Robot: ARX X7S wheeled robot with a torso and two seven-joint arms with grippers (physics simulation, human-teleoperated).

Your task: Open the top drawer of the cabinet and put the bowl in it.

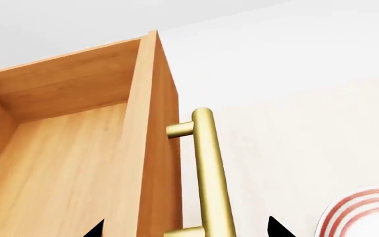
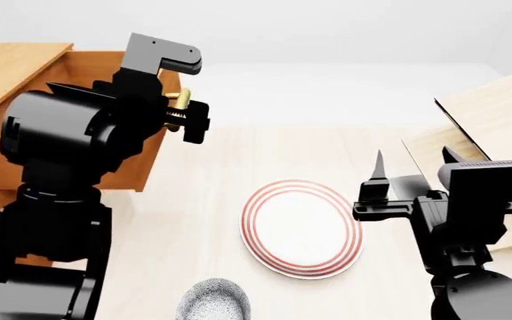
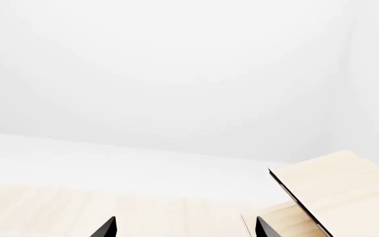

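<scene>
Pale wooden worktop (image 2: 203, 200) is seen under both arms. Around the brass handle (image 1: 209, 168) of the pulled-out top drawer (image 1: 64, 148), the left tool (image 1: 184, 228) is spread wide. Near it the plate (image 2: 213, 301) is set. The right tool (image 2: 413, 165) is held wide, empty.

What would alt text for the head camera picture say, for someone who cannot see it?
The robot's left gripper is at the brass handle of the pulled-out top drawer of a wooden cabinet. Its right gripper hangs open beside a red-ringed plate; a speckled bowl sits at the bottom edge.
</scene>
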